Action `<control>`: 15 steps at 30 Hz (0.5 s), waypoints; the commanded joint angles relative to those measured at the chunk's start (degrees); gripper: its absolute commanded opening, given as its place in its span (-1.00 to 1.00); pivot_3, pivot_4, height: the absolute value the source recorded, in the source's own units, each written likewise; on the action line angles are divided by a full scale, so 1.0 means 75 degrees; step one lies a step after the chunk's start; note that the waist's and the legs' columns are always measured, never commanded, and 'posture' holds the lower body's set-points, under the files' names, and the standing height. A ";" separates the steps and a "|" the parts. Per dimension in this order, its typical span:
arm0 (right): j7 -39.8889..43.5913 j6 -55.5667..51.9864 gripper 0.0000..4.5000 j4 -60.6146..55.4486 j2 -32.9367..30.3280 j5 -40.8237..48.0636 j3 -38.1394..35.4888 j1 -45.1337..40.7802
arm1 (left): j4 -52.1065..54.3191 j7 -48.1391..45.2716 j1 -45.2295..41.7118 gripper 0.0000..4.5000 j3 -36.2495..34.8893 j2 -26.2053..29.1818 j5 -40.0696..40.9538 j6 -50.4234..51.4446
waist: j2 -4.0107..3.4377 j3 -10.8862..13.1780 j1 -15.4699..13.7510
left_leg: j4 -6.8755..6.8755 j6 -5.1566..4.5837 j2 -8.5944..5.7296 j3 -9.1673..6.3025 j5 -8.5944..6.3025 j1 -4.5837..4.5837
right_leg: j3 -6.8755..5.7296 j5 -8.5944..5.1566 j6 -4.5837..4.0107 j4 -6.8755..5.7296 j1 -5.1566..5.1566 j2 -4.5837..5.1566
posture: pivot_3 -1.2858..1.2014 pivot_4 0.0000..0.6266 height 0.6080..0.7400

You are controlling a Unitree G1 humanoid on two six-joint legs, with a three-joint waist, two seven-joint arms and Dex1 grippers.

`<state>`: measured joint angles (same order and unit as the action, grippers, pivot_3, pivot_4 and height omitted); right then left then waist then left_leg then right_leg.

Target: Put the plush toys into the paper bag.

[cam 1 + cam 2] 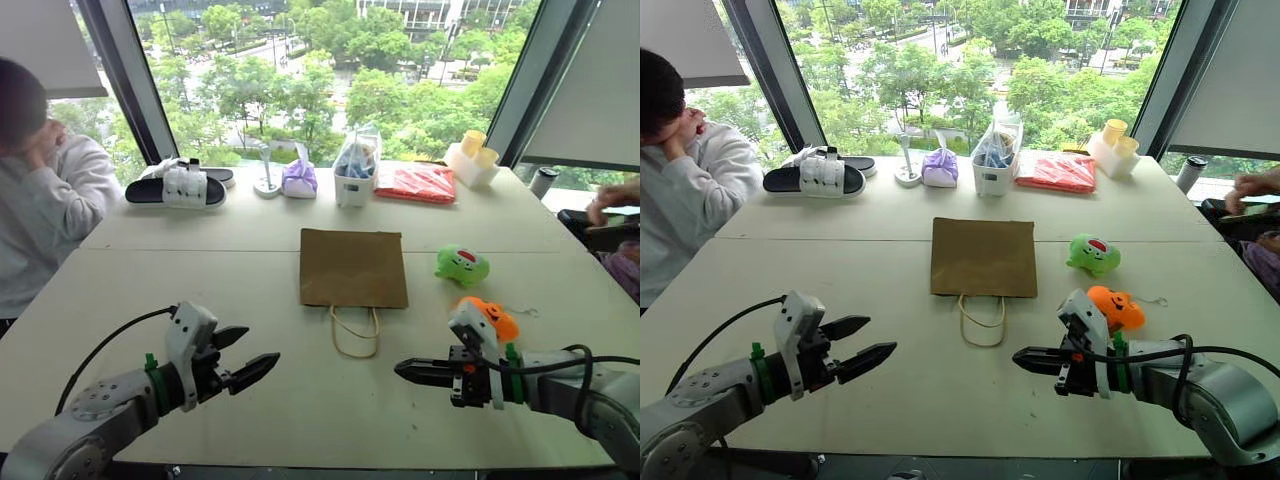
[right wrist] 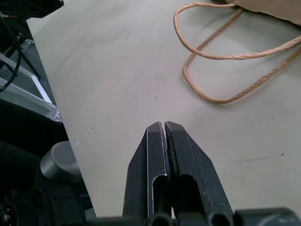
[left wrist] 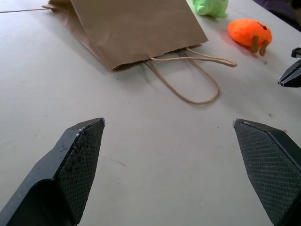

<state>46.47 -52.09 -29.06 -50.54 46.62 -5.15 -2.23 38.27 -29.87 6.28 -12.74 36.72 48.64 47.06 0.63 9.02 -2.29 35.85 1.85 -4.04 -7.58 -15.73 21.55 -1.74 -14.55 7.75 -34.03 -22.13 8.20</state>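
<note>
Nothing is held yet, so the task seems to be at its start: the next move probably calls for one gripper to reach a toy while the bag's mouth gets opened. Near the table's (image 1: 300, 420) front edge, the left gripper (image 1: 243, 357) hovers with fingers wide apart; the right gripper (image 1: 408, 369) hovers with fingers pressed together, both pointing inward. Just behind the right gripper lies the orange toy (image 1: 492, 318), then the green toy (image 1: 461, 265) further back. The bag (image 1: 352, 266) lies flat at the centre, handles toward the front edge.
</note>
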 commanded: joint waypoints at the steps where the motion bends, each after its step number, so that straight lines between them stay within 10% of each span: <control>1: -0.0035 0.0051 -0.99 -0.0257 0.0068 0.0095 -0.0209 0.0002 | 0.0025 -0.0071 -0.0043 1.00 -0.0298 0.0001 0.0271 -0.0088 | 0.0000 0.0000 0.0000 | 0.0000 0.0000 0.0000 0.0000 0.0000 0.0000 | 0.0000 0.0000 0.0000 0.0000 0.0000 0.0000 | 0.03 -0.52 1.00; 15: -0.0183 -0.0062 -0.99 -0.0446 0.0098 0.0426 -0.0569 0.0240 | -0.0867 -0.1212 -0.0887 1.00 0.0655 0.1096 -0.1630 -0.1408 | 0.0001 0.0001 -0.0011 | 0.0000 0.0000 -0.0001 0.0013 0.0000 0.0000 | -0.0001 0.0000 -0.0001 0.0000 0.0000 -0.0001 | 0.03 -0.52 1.00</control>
<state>45.14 -52.30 -30.36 -50.36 48.10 -7.48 -0.26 31.89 -35.85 1.67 -9.76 43.52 40.23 40.60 0.64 9.02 -2.37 35.86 1.85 -4.04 -7.48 -15.73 21.56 -1.75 -14.55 7.73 -34.02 -22.15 8.20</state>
